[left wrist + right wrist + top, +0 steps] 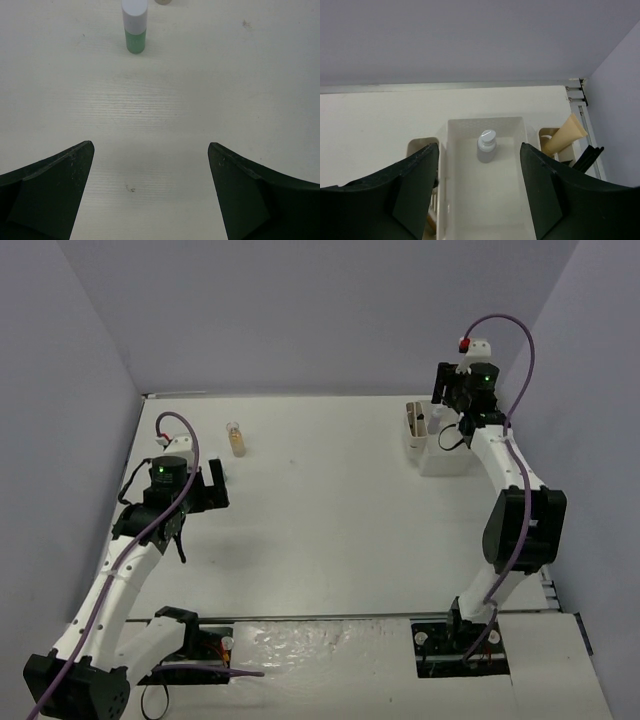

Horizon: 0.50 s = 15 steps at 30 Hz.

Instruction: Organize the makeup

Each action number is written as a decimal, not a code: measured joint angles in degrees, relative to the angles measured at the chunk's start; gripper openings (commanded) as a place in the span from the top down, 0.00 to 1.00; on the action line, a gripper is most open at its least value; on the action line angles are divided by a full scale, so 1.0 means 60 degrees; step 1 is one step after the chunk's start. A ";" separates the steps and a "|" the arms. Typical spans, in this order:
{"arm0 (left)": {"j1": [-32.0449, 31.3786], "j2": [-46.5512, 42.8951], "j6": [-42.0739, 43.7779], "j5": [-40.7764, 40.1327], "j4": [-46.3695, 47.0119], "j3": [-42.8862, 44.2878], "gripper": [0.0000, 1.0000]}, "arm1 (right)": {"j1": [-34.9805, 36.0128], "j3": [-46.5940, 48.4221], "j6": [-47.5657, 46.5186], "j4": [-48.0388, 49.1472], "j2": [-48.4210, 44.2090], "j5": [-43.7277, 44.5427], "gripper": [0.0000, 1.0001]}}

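Count: one grey-purple bottle (486, 146), one green bottle (135, 30), one amber bottle (236, 441), one tan tube (564, 136). The number of black pencils (587, 157) cannot be told.

The grey-purple bottle stands in the middle compartment of the white box (485, 120), rounded pale cap up. The tube and pencils lean in the box's right-hand compartment. The green bottle, with a white cylindrical cap, and the amber bottle are on the counter (330, 520), well left of the box.

The right pincer (478, 147) hangs above the box, pointing mostly forward, jaws apart and holding nothing. The left pincer (151, 146) sits well above the counter, far left of the box, jaws spread wide and empty, with the green bottle ahead of it.

The box is smooth moulded plastic.
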 measured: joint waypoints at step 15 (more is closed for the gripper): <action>0.0940 0.1332 -0.0041 0.0012 0.1009 0.0004 0.04 | 0.2351 -0.4466 0.1457 0.0327 -0.5204 -0.1959 0.00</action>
